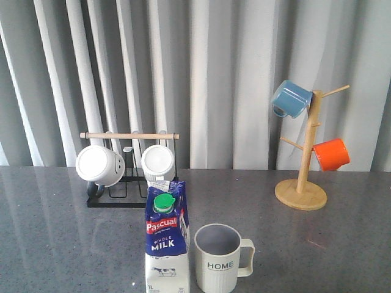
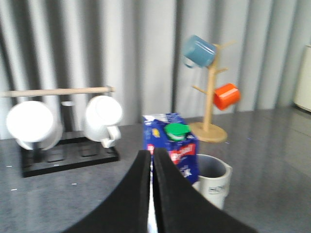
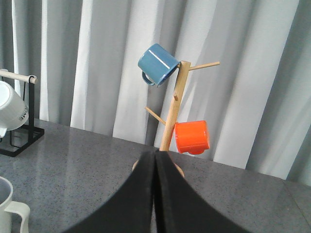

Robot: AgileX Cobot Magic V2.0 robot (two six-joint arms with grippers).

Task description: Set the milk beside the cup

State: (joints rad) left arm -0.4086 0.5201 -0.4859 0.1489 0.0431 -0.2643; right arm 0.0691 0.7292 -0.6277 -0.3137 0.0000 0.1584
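Observation:
The milk carton (image 1: 165, 241), blue and white with a green cap, stands upright near the table's front edge. The ribbed grey-white "HOME" cup (image 1: 219, 258) stands just to its right, handle to the right, a narrow gap between them. Both also show in the left wrist view, the milk (image 2: 172, 144) and the cup (image 2: 214, 178). My left gripper (image 2: 151, 156) is shut and empty, nearer the camera than the milk and apart from it. My right gripper (image 3: 155, 154) is shut and empty, away from both; only the cup's rim and handle (image 3: 8, 208) show there. Neither gripper shows in the front view.
A black rack with a wooden bar (image 1: 129, 135) holds two white mugs (image 1: 99, 165) behind the milk. A wooden mug tree (image 1: 301, 190) at the back right carries a blue mug (image 1: 291, 98) and an orange mug (image 1: 331, 154). Grey curtains hang behind the dark table (image 1: 55, 232).

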